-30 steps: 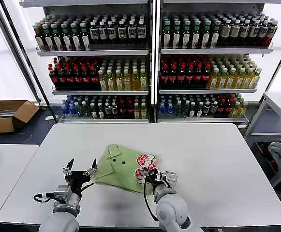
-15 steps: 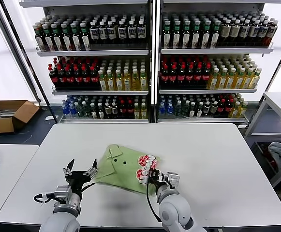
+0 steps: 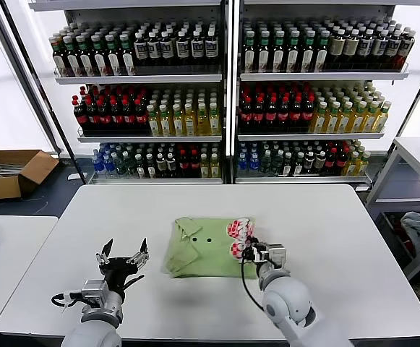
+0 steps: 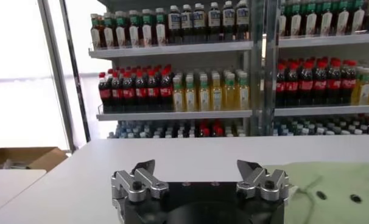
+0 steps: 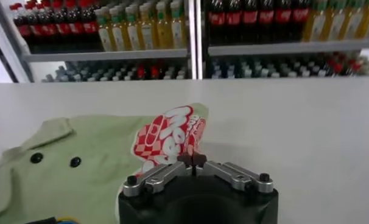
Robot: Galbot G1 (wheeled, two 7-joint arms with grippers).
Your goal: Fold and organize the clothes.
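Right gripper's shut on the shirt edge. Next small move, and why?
Probably pull that edge a little further right, away from the collar, and let go. The right gripper is pinched shut on the light green collared shirt at its red-and-white checkered logo; the open left gripper waits apart from it.

The shirt (image 3: pixel 202 247) is light green with a collar and two small dark buttons, lying folded on the white table, collar toward the robot's left. Its red-and-white checkered logo (image 3: pixel 238 238) sits on the edge at the robot's right, lifted and crumpled into a fold.
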